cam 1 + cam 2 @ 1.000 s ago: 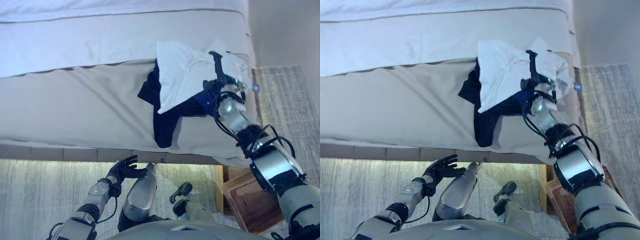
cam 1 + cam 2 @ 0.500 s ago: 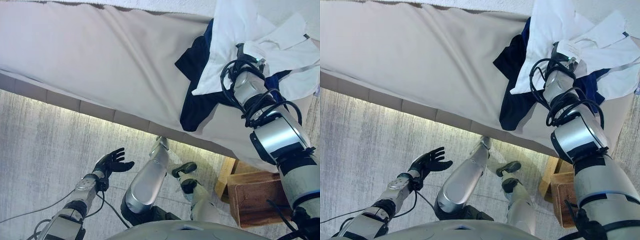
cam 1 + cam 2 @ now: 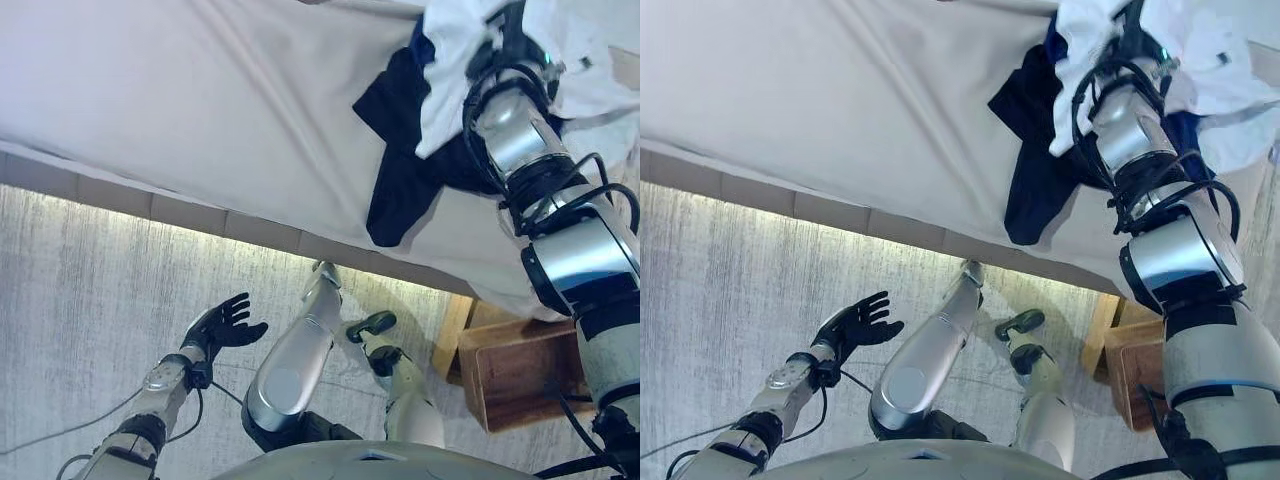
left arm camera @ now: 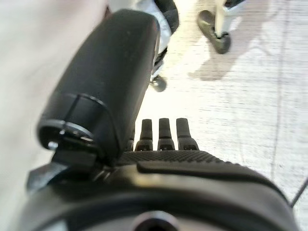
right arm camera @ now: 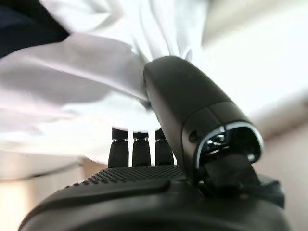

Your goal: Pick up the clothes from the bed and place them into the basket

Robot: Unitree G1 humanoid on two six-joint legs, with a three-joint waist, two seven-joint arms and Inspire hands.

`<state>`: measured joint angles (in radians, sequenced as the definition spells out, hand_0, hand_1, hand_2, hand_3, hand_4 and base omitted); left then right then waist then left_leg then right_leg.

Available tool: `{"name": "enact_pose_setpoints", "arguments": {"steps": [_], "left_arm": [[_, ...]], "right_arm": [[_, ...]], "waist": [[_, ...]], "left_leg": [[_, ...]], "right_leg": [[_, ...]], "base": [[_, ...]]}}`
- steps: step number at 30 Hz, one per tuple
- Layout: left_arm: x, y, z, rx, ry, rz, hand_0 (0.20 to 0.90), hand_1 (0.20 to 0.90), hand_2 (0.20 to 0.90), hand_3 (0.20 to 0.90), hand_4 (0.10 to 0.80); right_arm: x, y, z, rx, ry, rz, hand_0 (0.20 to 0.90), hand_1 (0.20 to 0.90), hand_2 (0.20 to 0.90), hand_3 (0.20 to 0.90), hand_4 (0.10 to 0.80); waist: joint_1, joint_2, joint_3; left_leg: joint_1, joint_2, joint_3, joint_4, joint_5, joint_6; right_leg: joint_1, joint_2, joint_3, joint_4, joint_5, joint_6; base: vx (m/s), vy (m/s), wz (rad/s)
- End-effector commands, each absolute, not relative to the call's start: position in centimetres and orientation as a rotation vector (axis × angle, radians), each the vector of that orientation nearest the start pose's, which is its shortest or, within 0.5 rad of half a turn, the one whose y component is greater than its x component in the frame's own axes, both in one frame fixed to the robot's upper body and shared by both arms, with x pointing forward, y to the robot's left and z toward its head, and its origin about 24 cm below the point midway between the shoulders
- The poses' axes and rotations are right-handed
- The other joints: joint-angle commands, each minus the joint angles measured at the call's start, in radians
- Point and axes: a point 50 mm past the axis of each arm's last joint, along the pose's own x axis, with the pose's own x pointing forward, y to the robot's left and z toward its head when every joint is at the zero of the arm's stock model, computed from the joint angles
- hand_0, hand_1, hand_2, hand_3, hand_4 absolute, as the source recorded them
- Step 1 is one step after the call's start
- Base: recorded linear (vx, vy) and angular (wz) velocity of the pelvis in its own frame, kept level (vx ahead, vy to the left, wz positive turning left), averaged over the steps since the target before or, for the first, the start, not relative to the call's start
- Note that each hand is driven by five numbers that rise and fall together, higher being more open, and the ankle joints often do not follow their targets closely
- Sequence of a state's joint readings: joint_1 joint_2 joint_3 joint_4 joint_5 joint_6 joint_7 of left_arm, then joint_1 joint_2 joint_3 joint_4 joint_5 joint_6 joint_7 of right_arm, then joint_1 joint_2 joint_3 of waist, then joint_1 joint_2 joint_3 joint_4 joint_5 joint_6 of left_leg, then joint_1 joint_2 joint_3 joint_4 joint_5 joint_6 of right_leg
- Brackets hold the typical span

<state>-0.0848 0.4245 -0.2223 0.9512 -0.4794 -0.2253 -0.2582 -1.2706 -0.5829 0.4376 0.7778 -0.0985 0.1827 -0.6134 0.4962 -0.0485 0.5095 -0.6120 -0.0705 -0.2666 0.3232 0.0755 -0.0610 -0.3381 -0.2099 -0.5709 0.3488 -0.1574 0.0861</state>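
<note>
Beige bed holds white clothes on dark clothes far right; right hand is closing on white cloth; left hand hangs open; basket near right

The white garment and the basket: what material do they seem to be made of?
The white garment looks like thin woven cloth, matte: it folds and bunches softly. The basket looks woven, perhaps wicker, brown with a flat rim; its weave shows only faintly, so this is uncertain.
</note>
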Motion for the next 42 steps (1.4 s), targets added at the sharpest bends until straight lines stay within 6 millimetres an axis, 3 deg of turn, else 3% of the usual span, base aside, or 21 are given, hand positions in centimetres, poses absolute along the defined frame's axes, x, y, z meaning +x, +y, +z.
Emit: {"name": "enact_pose_setpoints", "arguments": {"steps": [1,6,12,17,21,22,27,31,36,42], "left_arm": [[14.9,28.3,-10.7,0.018,0.719,0.051,0.900,0.900,0.900,0.900,0.800],[13.0,28.5,-11.8,0.053,0.804,0.075,0.900,0.900,0.900,0.900,0.800],[10.9,28.1,-13.0,0.100,0.923,0.065,0.900,0.900,0.900,0.900,0.800],[9.7,27.7,-13.9,0.164,1.036,0.028,0.900,0.900,0.900,0.900,0.800],[9.2,27.4,-14.3,0.168,1.094,0.030,0.900,0.900,0.900,0.900,0.800],[9.2,27.2,-14.4,0.162,1.107,0.026,0.900,0.900,0.900,0.900,0.800],[10.0,26.7,-14.4,0.141,1.106,0.009,0.900,0.900,0.900,0.900,0.800],[10.5,25.7,-14.6,0.125,1.098,-0.022,0.900,0.900,0.900,0.900,0.800],[10.2,25.1,-14.9,0.161,1.117,-0.075,0.900,0.900,0.900,0.900,0.800],[8.4,26.2,-15.1,0.218,1.210,-0.072,0.900,0.900,0.900,0.900,0.800]], "right_arm": [[33.7,-19.6,38.6,-0.630,-1.093,-0.772,0.300,0.300,0.300,0.200,0.100],[29.7,-21.1,38.1,-0.646,-1.195,-0.800,0.300,0.300,0.300,0.200,0.100],[28.7,-24.1,36.9,-0.732,-1.124,-0.862,0.300,0.300,0.300,0.200,0.100],[27.8,-26.7,36.2,-0.680,-1.059,-0.923,0.300,0.300,0.300,0.200,0.100],[27.9,-27.7,34.9,-0.638,-0.982,-0.854,0.300,0.300,0.300,0.200,0.100],[28.3,-27.8,34.2,-0.602,-0.930,-0.757,0.300,0.300,0.300,0.200,0.100],[30.6,-26.2,31.1,-0.555,-0.732,-0.320,0.300,0.300,0.300,0.200,0.100],[31.9,-24.6,31.1,-0.545,-0.713,-0.141,0.300,0.300,0.300,0.200,0.100],[33.2,-23.1,32.8,-0.535,-0.737,-0.111,0.300,0.300,0.300,0.200,0.100],[33.6,-21.1,34.5,-0.413,-0.804,-0.138,0.300,0.300,0.300,0.200,0.100]], "waist": [[-0.016,-0.065,-0.010],[-0.095,-0.086,-0.116],[-0.160,-0.081,-0.244],[-0.224,-0.075,-0.323],[-0.276,-0.062,-0.371],[-0.297,-0.053,-0.389],[-0.331,-0.044,-0.423],[-0.323,-0.056,-0.436],[-0.277,-0.082,-0.435],[-0.224,-0.091,-0.431]], "left_leg": [[0.170,0.026,0.073,-0.104,-0.127,0.094],[0.302,0.049,0.118,-0.195,-0.137,0.083],[0.447,0.056,0.162,-0.301,-0.122,0.073],[0.518,0.050,0.210,-0.330,-0.110,0.079],[0.572,0.054,0.247,-0.330,-0.131,0.083],[0.594,0.058,0.269,-0.329,-0.138,0.079],[0.629,0.062,0.304,-0.327,-0.143,0.068],[0.656,0.062,0.311,-0.332,-0.147,0.058],[0.668,0.060,0.293,-0.345,-0.139,0.049],[0.670,0.054,0.251,-0.361,-0.121,0.045]], "right_leg": [[0.106,0.011,0.054,0.049,0.102,0.021],[0.205,0.038,0.120,-0.061,0.091,0.017],[0.324,0.070,0.156,-0.174,0.085,0.016],[0.369,0.089,0.181,-0.223,0.104,0.018],[0.387,0.098,0.216,-0.247,0.095,0.018],[0.397,0.103,0.229,-0.261,0.089,0.013],[0.416,0.114,0.247,-0.303,0.089,-0.007],[0.448,0.122,0.235,-0.343,0.099,-0.015],[0.484,0.130,0.205,-0.382,0.109,-0.017],[0.504,0.131,0.162,-0.388,0.105,-0.023]], "base": [[0.031,-0.033,-0.18],[0.067,-0.065,-0.22],[0.086,-0.056,-0.37],[0.032,-0.051,-0.09],[0.036,-0.018,-0.32],[0.030,-0.005,-0.52],[0.024,-0.001,-0.43],[0.046,-0.002,-0.28],[0.009,-0.016,0.00],[-0.022,0.016,0.32]]}}
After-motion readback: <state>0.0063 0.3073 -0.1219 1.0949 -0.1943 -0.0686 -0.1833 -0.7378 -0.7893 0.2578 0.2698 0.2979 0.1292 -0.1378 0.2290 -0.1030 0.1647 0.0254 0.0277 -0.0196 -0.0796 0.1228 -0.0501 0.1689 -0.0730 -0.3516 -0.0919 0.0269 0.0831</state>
